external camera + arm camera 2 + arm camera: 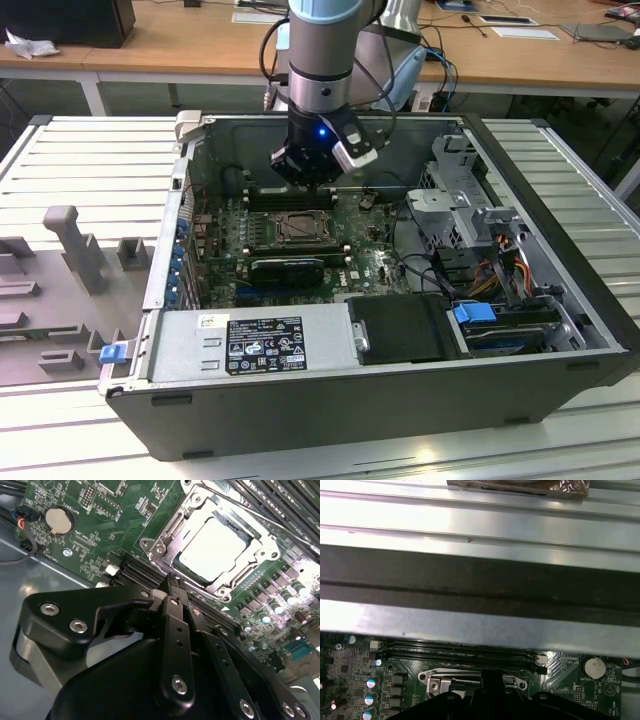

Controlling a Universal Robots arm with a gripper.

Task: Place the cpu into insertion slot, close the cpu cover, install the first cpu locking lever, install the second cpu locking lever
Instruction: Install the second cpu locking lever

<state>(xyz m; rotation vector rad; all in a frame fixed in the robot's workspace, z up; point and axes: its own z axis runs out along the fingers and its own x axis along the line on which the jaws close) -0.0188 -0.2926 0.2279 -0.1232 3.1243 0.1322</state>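
Observation:
The cpu (pixel 212 545) lies flat in the insertion slot (pixel 298 228), its pale metal top showing through the window of the cpu cover (pixel 167 537). The cover is down over the chip. A thin lever rod (pixel 260 517) runs along one side of the socket. My gripper (pixel 175 582) hangs just above the board beside the socket, fingers pressed together with nothing between them. In the exterior view the gripper (pixel 305 185) sits over the far edge of the socket, near the memory slots. The first wrist view shows the socket's silver rim (pixel 470 679) just past the gripper's dark body.
The open computer case (pixel 560 300) walls in the board on all sides. Long black memory slots (pixel 280 500) flank the socket. A black expansion card (pixel 288 268), the power supply (pixel 250 340), a drive cage (pixel 470 215) and a coin battery (pixel 56 519) lie around it.

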